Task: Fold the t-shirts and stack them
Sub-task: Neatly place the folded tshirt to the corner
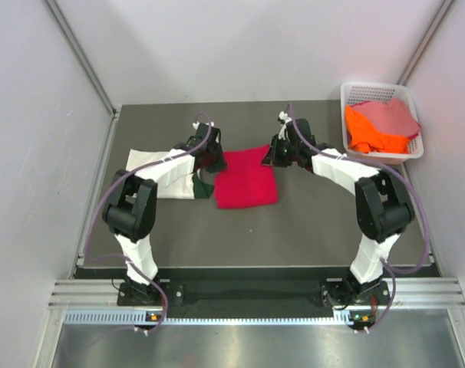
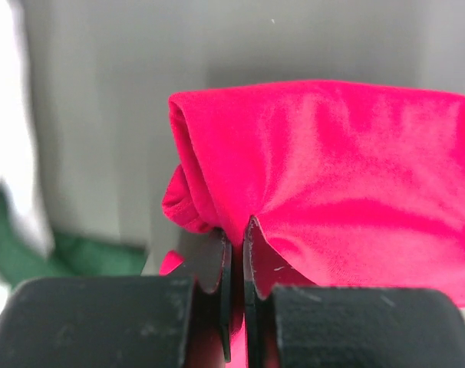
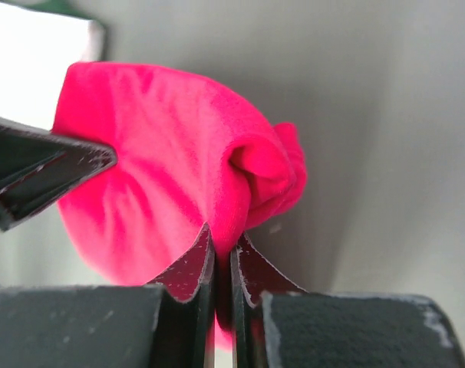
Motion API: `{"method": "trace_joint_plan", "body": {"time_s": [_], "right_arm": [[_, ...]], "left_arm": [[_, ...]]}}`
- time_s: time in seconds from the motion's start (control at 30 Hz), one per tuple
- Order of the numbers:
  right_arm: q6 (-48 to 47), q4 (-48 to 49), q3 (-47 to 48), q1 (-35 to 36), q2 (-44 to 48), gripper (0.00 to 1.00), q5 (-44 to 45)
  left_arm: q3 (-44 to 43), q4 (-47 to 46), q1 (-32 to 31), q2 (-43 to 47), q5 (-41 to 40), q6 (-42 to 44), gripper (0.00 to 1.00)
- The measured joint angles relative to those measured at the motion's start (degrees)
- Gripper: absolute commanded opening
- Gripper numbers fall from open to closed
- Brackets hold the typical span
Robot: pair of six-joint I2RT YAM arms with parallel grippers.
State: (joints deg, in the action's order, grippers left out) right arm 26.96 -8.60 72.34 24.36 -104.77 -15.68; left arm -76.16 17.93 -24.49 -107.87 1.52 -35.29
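Crimson-red t-shirt [image 1: 245,184] sits mid-tabletop, part-folded. Your left gripper [image 2: 236,230] and right gripper [image 3: 222,241] each pinch its far edge. Cream-white t-shirt [image 1: 150,164] lies flat near left edge, looks folded. Orange t-shirt [image 1: 371,132] and pink t-shirt [image 1: 395,115] in basket [image 1: 382,89], far right corner: you have most left.

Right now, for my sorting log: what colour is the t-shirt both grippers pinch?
Plain crimson red; the t-shirt shows best in the left wrist view.

Robotics laboratory test cell: a dark worktop [image 1: 317,230] enclosed by plain white panels [image 1: 240,46], with the left arm [image 1: 133,218] and right arm [image 1: 382,211] bolted to an aluminium rail [image 1: 248,294] along the near edge, purple cables [image 1: 94,222] looping from each.
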Motion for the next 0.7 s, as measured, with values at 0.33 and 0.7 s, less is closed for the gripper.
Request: {"method": "trace_joint_plan", "body": {"time_s": [0.33,0.7], "right_arm": [[0.9,-1.0,-1.5,10.5,13.2,0.00,5.1],[5.1,-1.4,16.2,23.1,4.0,0.00,7.9]], "left_arm": [[0.5,14.9,1.0,19.0,-6.2,3.3,0.00],[-2.1,29.4,17.2,28.9,-11.1,7.4,0.00]]}}
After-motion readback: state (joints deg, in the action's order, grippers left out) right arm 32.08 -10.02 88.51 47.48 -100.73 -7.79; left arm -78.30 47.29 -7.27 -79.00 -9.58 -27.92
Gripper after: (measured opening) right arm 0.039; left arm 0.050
